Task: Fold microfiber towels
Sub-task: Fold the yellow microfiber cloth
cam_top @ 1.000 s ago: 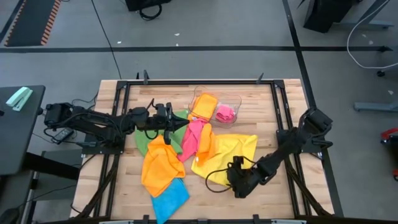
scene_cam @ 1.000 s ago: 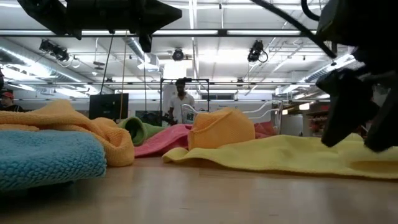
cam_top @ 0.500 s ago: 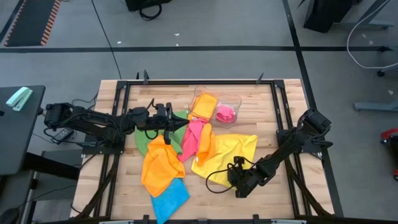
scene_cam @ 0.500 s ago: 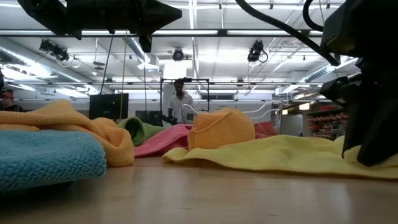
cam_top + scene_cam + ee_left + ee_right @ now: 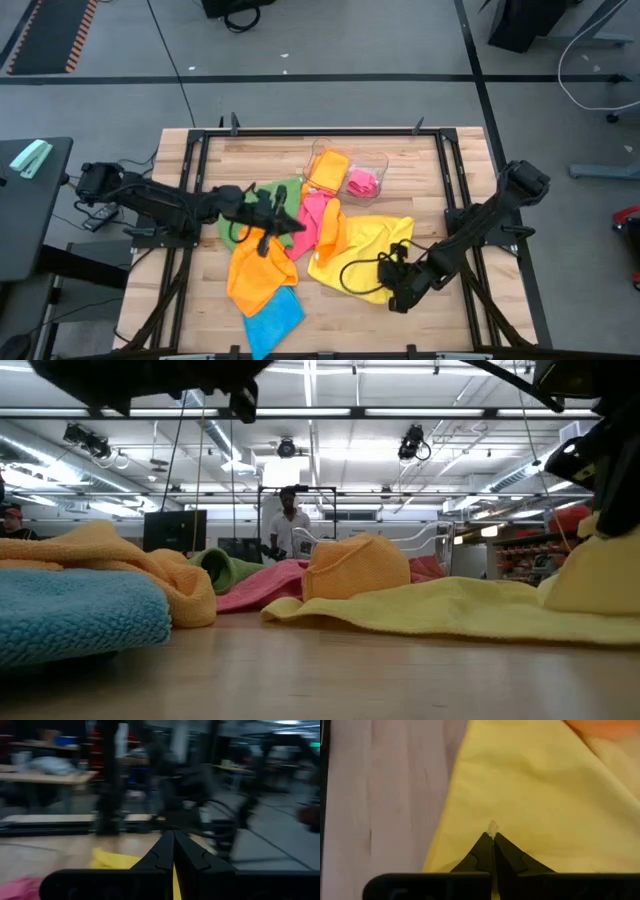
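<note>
We are taking the clear plastic tray (image 5: 362, 160) near the far edge of the table (image 5: 420, 170) as our landmark. The towels are lying in a loose heap just on the near side of it. The green towel (image 5: 262, 200) is lying to the tray's left, the pink towel (image 5: 312, 220) is sitting just in front of the tray, and the yellow towel (image 5: 372, 250) is spreading out in front of it and to its right. The orange towel (image 5: 258, 268) is lying farther toward the near edge, on the left, with the blue towel (image 5: 272, 320) beyond it, farthest from the tray. A small orange cloth and a small pink one are resting inside the tray.

We are holding the right gripper (image 5: 398, 298) at the yellow towel's near corner, well in front of the tray, its jaws pinched together on the cloth's edge and lifting a fold of it. We are keeping the left gripper (image 5: 292, 226) over the heap in front of the tray's left end, jaws closed tight with nothing between them.
</note>
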Tool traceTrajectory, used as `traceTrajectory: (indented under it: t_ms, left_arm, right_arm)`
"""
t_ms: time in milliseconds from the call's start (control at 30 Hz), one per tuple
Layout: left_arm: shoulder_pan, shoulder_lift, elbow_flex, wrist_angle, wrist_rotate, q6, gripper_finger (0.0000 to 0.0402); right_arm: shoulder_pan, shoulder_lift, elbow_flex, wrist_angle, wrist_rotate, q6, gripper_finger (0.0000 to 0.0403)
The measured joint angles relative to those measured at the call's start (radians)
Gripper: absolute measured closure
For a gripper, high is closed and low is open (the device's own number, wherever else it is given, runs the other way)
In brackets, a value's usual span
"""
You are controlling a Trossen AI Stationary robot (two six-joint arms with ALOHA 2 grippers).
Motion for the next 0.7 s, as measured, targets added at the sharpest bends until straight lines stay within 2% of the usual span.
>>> traceTrajectory:
  t_ms: [167,333,567,700]
  left_arm:
    - [-0.007,0.131,0.151,-0.153,-0.039,-0.011,0.0391]
    - [-0.008,0.294,0.283,-0.248,-0.047,-0.027,0.0356]
    - [0.000,0.548,0.453,-0.260,-0.048,-0.041,0.0330]
    - [0.016,0.677,0.564,-0.398,-0.061,-0.053,0.0338]
  right_arm:
    - [0.035,-0.102,0.000,-0.151,-0.012,0.128,0.0393]
    - [0.085,-0.161,0.000,-0.192,-0.027,0.195,0.0393]
    - [0.121,-0.152,0.000,-0.202,-0.022,0.226,0.0393]
    - [0.120,-0.134,0.000,-0.198,-0.005,0.228,0.0393]
